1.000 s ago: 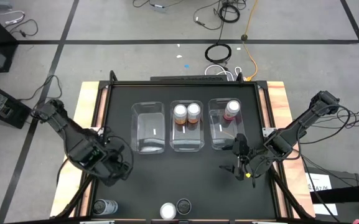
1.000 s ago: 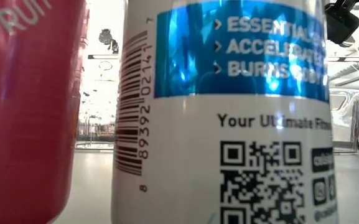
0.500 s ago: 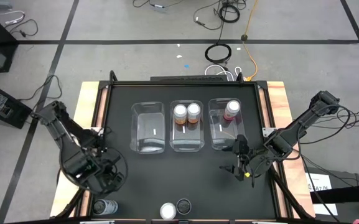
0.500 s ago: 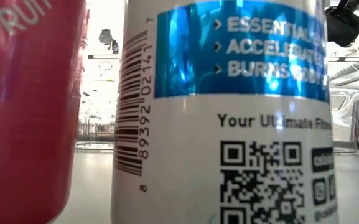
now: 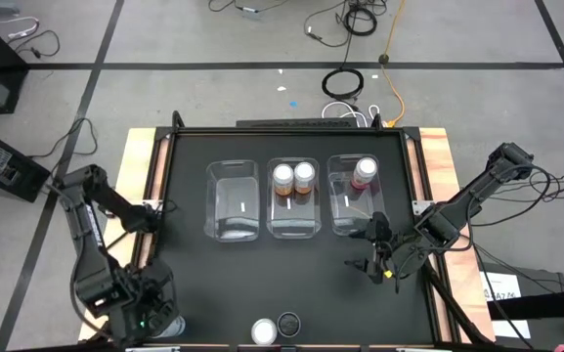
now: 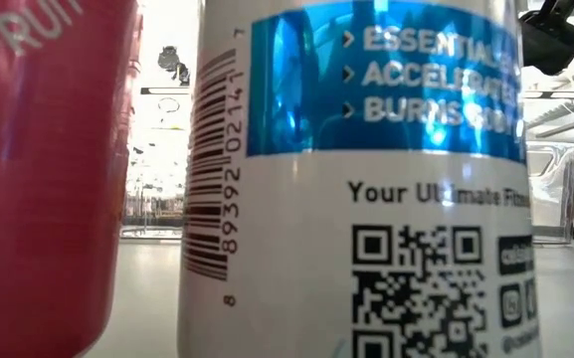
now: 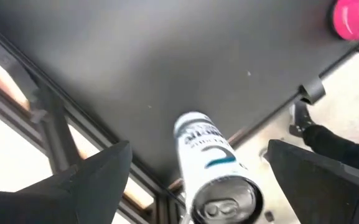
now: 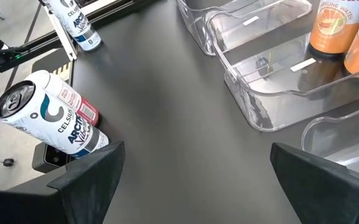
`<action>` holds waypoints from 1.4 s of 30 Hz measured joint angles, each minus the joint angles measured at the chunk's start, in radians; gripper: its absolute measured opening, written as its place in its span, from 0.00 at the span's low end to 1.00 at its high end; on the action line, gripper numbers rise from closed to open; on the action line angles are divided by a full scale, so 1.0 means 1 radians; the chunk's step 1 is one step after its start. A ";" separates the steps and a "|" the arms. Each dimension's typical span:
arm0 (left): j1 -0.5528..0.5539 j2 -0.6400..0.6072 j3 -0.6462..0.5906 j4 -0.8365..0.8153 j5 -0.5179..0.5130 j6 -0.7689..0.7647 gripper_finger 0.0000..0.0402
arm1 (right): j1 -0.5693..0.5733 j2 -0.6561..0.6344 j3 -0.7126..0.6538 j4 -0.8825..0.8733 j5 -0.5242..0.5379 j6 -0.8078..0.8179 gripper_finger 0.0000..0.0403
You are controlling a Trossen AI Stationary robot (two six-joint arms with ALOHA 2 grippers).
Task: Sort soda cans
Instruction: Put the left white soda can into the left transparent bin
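A silver-and-white soda can (image 7: pixel 207 168) stands upright at the table's near left corner. My left gripper (image 7: pixel 198 149) hangs open above it, pointing down, one finger on each side of the can's top and clear of it; in the high view the left gripper (image 5: pixel 147 315) hides most of this can. A pink can (image 5: pixel 264 332) and a dark-topped can (image 5: pixel 288 323) stand at the near edge. Two orange cans (image 5: pixel 293 177) stand in the middle bin, and a pink can (image 5: pixel 364 172) in the right bin. My right gripper (image 5: pixel 374 249) waits open near the right bin.
Three clear bins stand in a row at the table's middle: the left bin (image 5: pixel 233 227), the middle bin (image 5: pixel 294 225) and the right bin (image 5: pixel 345 223). The black mat (image 5: pixel 262 274) lies bare between bins and near edge. In the low view the two near-edge cans (image 6: pixel 366 179) fill the picture.
My left gripper has swung from beside the left bin toward the table's near left corner, sinking a little and rolling slightly, and now hangs over the can there. It has stayed open. No can has moved.
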 joint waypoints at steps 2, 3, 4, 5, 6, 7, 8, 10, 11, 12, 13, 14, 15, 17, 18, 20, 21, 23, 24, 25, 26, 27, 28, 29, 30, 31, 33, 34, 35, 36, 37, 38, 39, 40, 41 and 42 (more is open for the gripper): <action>-0.016 0.015 0.000 0.031 -0.002 -0.021 0.96 | 0.000 0.000 0.000 0.000 0.001 0.015 0.98; -0.023 0.023 0.000 0.047 -0.002 -0.030 0.96 | 0.000 0.000 0.000 0.000 0.004 0.020 0.98; -0.027 0.031 0.000 0.064 -0.002 -0.034 0.96 | 0.000 0.000 0.000 0.000 0.005 0.023 0.98; -0.033 0.039 0.000 0.084 -0.003 -0.041 0.96 | 0.000 0.000 0.000 0.000 0.005 0.025 0.98; -0.038 0.048 0.000 0.096 -0.003 -0.050 0.96 | 0.000 0.000 0.000 0.000 0.005 0.030 0.98; -0.040 0.057 0.000 0.103 -0.003 -0.054 0.96 | 0.000 0.000 0.000 0.000 0.005 0.031 0.98; -0.041 0.064 -0.001 0.110 -0.003 -0.056 0.96 | 0.000 0.000 0.000 0.000 0.005 0.032 0.98; -0.045 0.074 -0.001 0.117 -0.002 -0.059 0.96 | 0.000 0.000 0.000 0.000 0.005 0.032 0.98; -0.045 0.079 -0.001 0.117 0.002 -0.064 0.96 | 0.000 0.000 0.000 0.000 0.005 0.032 0.98; -0.045 0.083 -0.001 0.121 0.014 -0.067 0.96 | 0.000 0.000 0.000 0.000 0.005 0.032 0.98; -0.045 0.086 -0.001 0.129 0.022 -0.072 0.96 | 0.000 0.000 0.000 0.000 0.005 0.032 0.98; -0.045 0.088 -0.001 0.140 0.026 -0.076 0.96 | 0.000 0.000 0.000 0.000 0.005 0.033 0.98; -0.047 0.087 -0.001 0.149 0.028 -0.081 0.96 | 0.000 0.000 0.000 0.000 0.005 0.036 0.98; -0.050 0.087 -0.001 0.156 0.031 -0.085 0.96 | 0.000 0.000 0.000 0.000 0.005 0.039 0.98; -0.050 0.087 -0.001 0.161 0.033 -0.088 0.96 | 0.000 0.000 0.000 0.000 0.005 0.039 0.98; -0.054 0.087 -0.001 0.161 0.044 -0.104 0.96 | 0.000 0.000 0.000 0.000 0.005 0.039 0.98; -0.057 0.087 -0.001 0.161 0.046 -0.110 0.96 | 0.000 0.000 0.000 0.000 0.005 0.039 0.98; -0.063 0.089 -0.001 0.163 0.048 -0.124 0.96 | 0.000 0.000 0.000 0.000 0.005 0.039 0.98; -0.067 0.091 -0.001 0.162 0.048 -0.135 0.96 | 0.000 0.000 0.000 0.000 0.005 0.039 0.98; -0.072 0.096 -0.001 0.163 0.048 -0.142 0.96 | 0.000 0.000 0.000 0.000 0.005 0.039 0.98; -0.076 0.102 -0.001 0.165 0.051 -0.152 0.96 | 0.000 0.000 0.000 0.000 0.005 0.039 0.98; -0.080 0.109 -0.001 0.165 0.056 -0.159 0.96 | 0.000 0.000 0.000 0.000 0.005 0.039 0.98; -0.084 0.115 -0.001 0.165 0.062 -0.162 0.96 | 0.000 0.000 0.000 0.000 0.005 0.039 0.98; -0.086 0.120 -0.001 0.165 0.065 -0.163 0.96 | 0.000 0.000 0.000 0.000 0.005 0.039 0.98; -0.087 0.126 -0.001 0.165 0.067 -0.163 0.96 | 0.000 0.000 0.000 0.000 0.005 0.039 0.98; -0.088 0.132 -0.001 0.165 0.067 -0.163 0.96 | 0.000 0.000 0.000 0.000 0.005 0.039 0.98; -0.088 0.142 -0.001 0.165 0.067 -0.163 0.96 | 0.000 0.000 0.000 0.000 0.005 0.039 0.98; -0.088 0.147 -0.001 0.165 0.067 -0.162 0.96 | 0.000 0.000 0.000 0.000 0.005 0.039 0.98; -0.088 0.152 -0.001 0.163 0.067 -0.160 0.96 | 0.000 0.000 0.000 0.000 0.005 0.039 0.98; -0.088 0.157 -0.001 0.162 0.067 -0.158 0.96 | 0.000 0.000 0.000 0.000 0.005 0.039 0.98; -0.088 0.164 -0.001 0.162 0.067 -0.158 0.96 | 0.000 0.000 0.000 0.000 0.005 0.039 0.98; -0.088 0.170 -0.001 0.162 0.067 -0.156 0.96 | 0.000 0.000 0.000 0.000 0.005 0.039 0.98; -0.088 0.177 -0.001 0.162 0.067 -0.155 0.96 | 0.000 0.000 0.000 0.000 0.005 0.039 0.98; -0.088 0.182 -0.001 0.163 0.067 -0.155 0.96 | 0.000 0.000 0.000 0.000 0.005 0.039 0.98; -0.088 0.187 -0.001 0.163 0.067 -0.155 0.96 | 0.000 0.000 0.000 0.000 0.005 0.039 0.98; -0.088 0.191 -0.001 0.163 0.067 -0.155 0.96 | 0.000 0.000 0.000 0.000 0.005 0.039 0.98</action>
